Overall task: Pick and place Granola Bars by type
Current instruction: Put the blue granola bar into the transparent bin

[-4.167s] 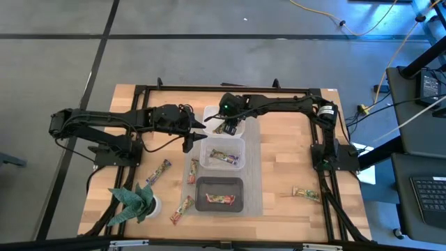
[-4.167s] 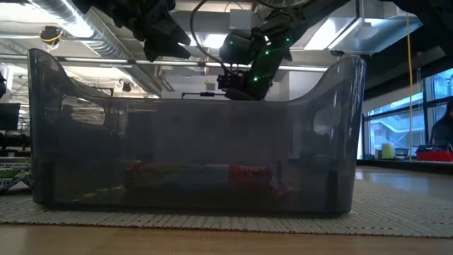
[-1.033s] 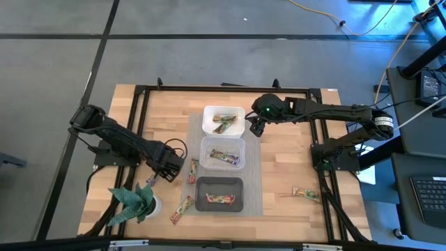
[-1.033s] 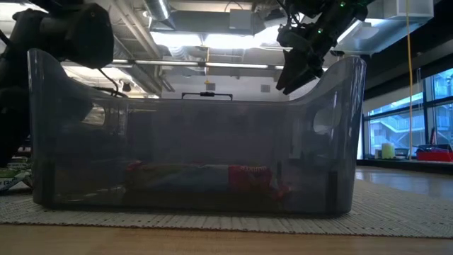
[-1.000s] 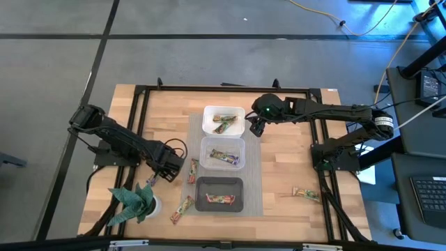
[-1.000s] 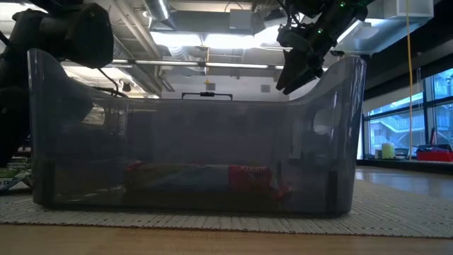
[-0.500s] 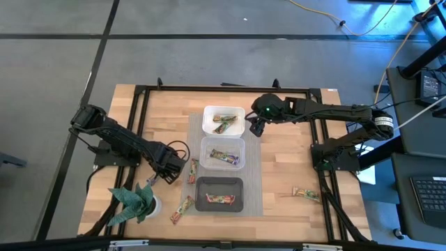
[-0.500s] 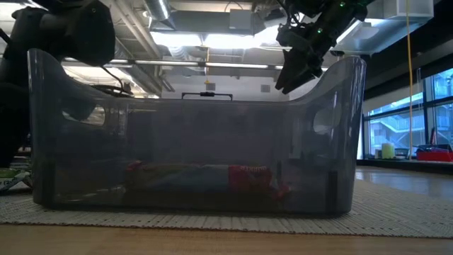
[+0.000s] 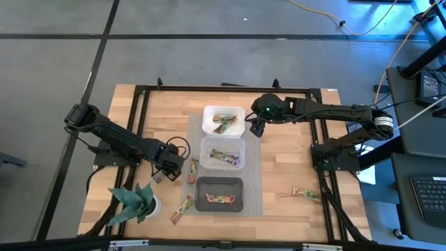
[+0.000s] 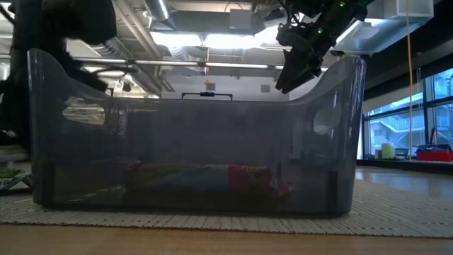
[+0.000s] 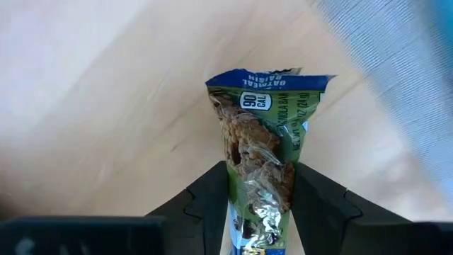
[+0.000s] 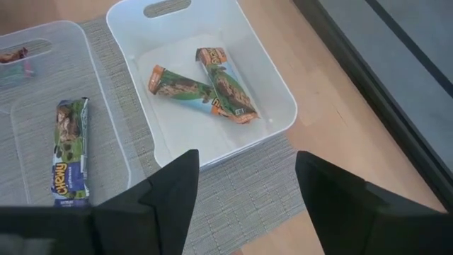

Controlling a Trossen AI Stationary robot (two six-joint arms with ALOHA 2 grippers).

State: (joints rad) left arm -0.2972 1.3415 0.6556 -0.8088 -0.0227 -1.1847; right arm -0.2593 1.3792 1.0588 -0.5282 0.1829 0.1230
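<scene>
My left gripper (image 9: pixel 166 169) is low over the wood just left of the mat, shut on a green-and-blue wrapped granola bar (image 11: pixel 260 134). My right gripper (image 9: pixel 256 128) hangs open in the air beside the white tub's right side (image 12: pixel 244 212). The white tub (image 9: pixel 206 111) holds two orange-brown bars (image 12: pixel 212 88). The clear tub (image 9: pixel 203 143) holds a green-blue bar (image 12: pixel 69 152). In the black tub (image 9: pixel 198 183) lies a red-green bar (image 10: pixel 205 177). Loose bars lie flat at the mat's left edge (image 9: pixel 194 169), near the plant (image 9: pixel 183 207) and far right (image 9: pixel 305 194). My left gripper pinches the green-and-blue bar between its two fingers (image 11: pixel 212 202), at the wrapper's near half (image 11: pixel 258 180), which is crinkled there. The bar points straight out past the fingertips, lengthwise. Whether its far end (image 11: pixel 269 79) rests on the wood, I cannot tell.
A grey woven mat (image 9: pixel 252 167) lies under the three tubs in the table's middle. A green toy plant (image 9: pixel 136 201) stands at the near left corner, close to my left arm. Black frame rails (image 9: pixel 139 104) run along the table's edges.
My left arm's elbow has drawn toward the table's left edge, and in the low view the arm's dark bulk has shifted down and left. Its gripper has come down to the bar beside the mat.
</scene>
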